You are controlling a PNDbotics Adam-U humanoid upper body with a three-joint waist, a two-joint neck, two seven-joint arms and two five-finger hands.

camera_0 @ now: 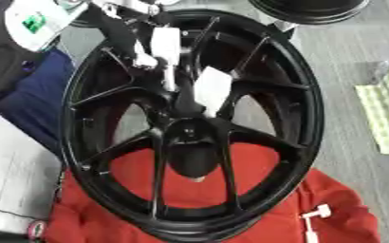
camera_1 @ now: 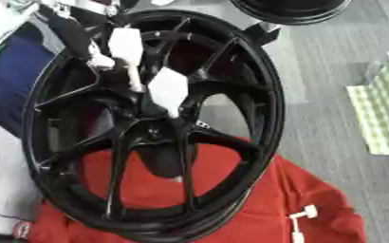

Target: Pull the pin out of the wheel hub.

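Pin: not clearly made out; a thin pale shaft (camera_0: 170, 78) runs down from the hand's fingers toward the hub, just above the wheel's centre.
Wheel hub: the black centre (camera_0: 189, 130) of the wheel, a little above mid-frame, with spokes fanning out all round it.
Wheel: a black multi-spoke rim (camera_0: 310, 118) filling most of the view, its lower half lying over the red cloth, its top toward 12 o'clock.
Left hand: comes in from 11 o'clock, a black arm ending in white-tipped fingers (camera_0: 164, 42); the fingers point down into the spokes at the pale shaft. One white pad (camera_1: 169, 90) sits against the spokes just above the hub. Whether they are closed round the shaft I cannot tell.
Right hand: shows in neither view.
Red cloth: spread under the wheel from 4 to 8 o'clock (camera_0: 339, 199).
White piece: a small T-shaped white part (camera_0: 316, 216) lying on the red cloth at 5 o'clock, well apart from the hub.
Second wheel: another black rim (camera_0: 310, 12) at 1 o'clock, cut by the top edge.
Checked cloth: pale green checks (camera_0: 384, 114) at 3 o'clock on the grey floor.
Blue fabric: at 9 o'clock (camera_0: 36, 99), beside the rim.
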